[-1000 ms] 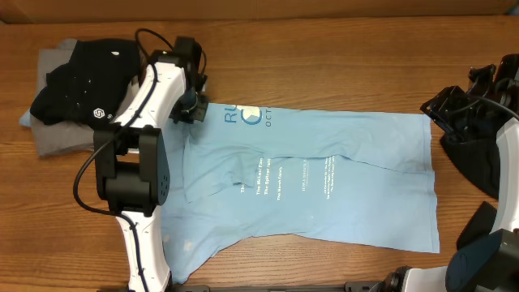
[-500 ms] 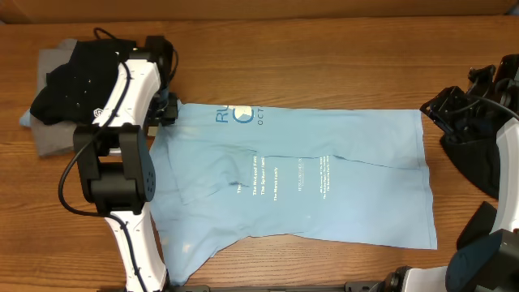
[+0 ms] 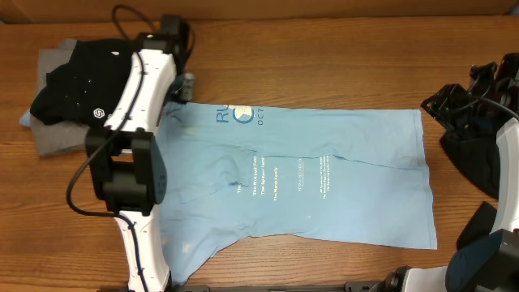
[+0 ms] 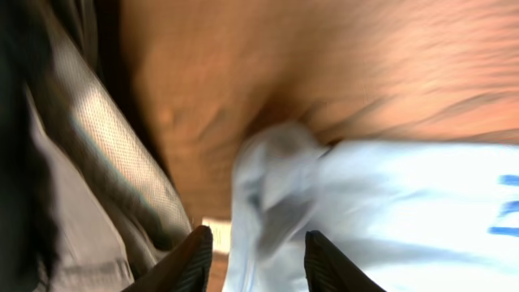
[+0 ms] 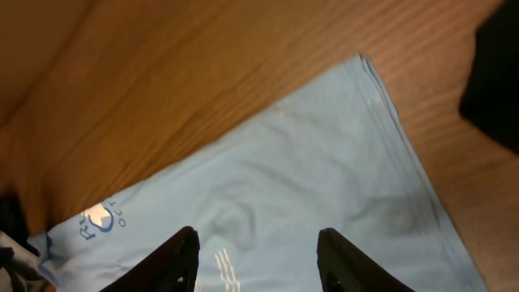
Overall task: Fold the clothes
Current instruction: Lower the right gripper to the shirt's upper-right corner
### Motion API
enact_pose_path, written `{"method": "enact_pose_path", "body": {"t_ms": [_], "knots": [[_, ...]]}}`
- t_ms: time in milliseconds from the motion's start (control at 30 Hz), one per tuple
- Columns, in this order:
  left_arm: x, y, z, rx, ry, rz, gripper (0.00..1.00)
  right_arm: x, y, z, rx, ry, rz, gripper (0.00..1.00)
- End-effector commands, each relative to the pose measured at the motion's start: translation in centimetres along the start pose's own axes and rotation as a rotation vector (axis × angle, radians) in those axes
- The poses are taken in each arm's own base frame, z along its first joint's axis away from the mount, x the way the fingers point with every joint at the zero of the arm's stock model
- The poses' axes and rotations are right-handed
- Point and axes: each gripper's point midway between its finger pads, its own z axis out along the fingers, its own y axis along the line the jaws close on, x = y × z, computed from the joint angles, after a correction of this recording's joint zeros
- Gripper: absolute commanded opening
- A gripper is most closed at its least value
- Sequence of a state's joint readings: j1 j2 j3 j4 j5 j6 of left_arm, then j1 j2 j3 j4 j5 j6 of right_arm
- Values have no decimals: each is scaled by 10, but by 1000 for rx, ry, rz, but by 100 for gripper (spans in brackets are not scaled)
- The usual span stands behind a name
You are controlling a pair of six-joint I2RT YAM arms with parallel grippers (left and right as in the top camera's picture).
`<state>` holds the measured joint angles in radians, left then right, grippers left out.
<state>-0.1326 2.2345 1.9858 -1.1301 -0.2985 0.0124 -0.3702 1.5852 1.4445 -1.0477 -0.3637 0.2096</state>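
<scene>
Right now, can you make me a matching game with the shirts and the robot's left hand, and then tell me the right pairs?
Things:
1. light blue T-shirt
2. black shirt with the little white logo
3. grey shirt
4. left gripper

Places or states:
A. underneath the black one
B. spread out in the middle of the table
C. on top of the pile at the left
D. open, at the T-shirt's bunched corner

Right pairs: 1-B, 2-C, 3-A, 4-D
</scene>
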Motion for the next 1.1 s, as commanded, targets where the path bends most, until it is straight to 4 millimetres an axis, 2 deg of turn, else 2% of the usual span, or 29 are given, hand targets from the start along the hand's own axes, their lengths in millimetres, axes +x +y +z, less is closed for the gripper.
{"method": "enact_pose_path", "body": {"t_ms": [0,133,333,367,500,600,733,867,967,1067], "knots": [[-10,-3,-6,-70,-31,84,44,-1,11,9,-56,-5,-23,47],[-9,-3,-6,-67,-31,46,45,1,14,34,-50,16,-48,33],[-7,1,-2,-31,-21,15,50,-6,-3,100,33,44,-13,18],[-7,1,-2,-29,-20,13,50,-10,-11,110,64,34,9,14],[-5,1,-1,-13,-13,10,54,-21,-46,146,183,-4,86,10],[-3,1,-1,-14,-4,13,55,-17,-70,169,245,20,107,10],[-2,1,-1,-14,3,15,55,-5,-86,193,266,67,123,10],[-2,1,-1,-14,1,14,59,2,-107,209,338,75,147,8],[-4,1,-1,-12,-8,22,63,3,-138,204,474,46,219,6],[-6,-4,4,5,-9,94,66,7,-150,199,482,55,331,6]]}}
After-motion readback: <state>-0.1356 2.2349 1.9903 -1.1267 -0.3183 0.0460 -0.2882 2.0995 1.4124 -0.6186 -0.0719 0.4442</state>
